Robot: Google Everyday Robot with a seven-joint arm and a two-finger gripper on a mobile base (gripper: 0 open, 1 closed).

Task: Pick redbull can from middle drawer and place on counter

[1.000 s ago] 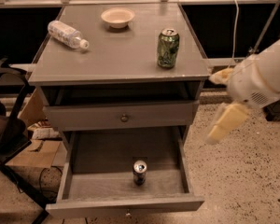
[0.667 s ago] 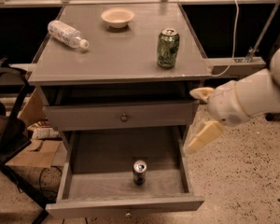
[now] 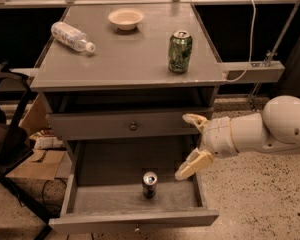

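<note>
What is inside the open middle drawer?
One redbull can stands upright on the middle drawer floor. The open claw hangs at the drawer's right side and covers its back right corner.

the redbull can point(image 3: 149, 184) stands upright in the open middle drawer point(image 3: 106, 200); the gripper point(image 3: 189, 144), fingers spread, hangs just right of it.

Matt grey panels, shiny metal, smooth pale plastic
The counter point(image 3: 125, 59) and the middle drawer point(image 3: 135, 217) are finished in smooth matt grey; the redbull can point(image 3: 149, 185), low in the frame, is topped with glossy silver metal. The gripper point(image 3: 184, 147), right of centre with fingers spread, is cased in smooth cream plastic. The bottle point(image 3: 71, 36) at upper left is seen as clear plastic, the knob point(image 3: 133, 126) as dull metal.
</note>
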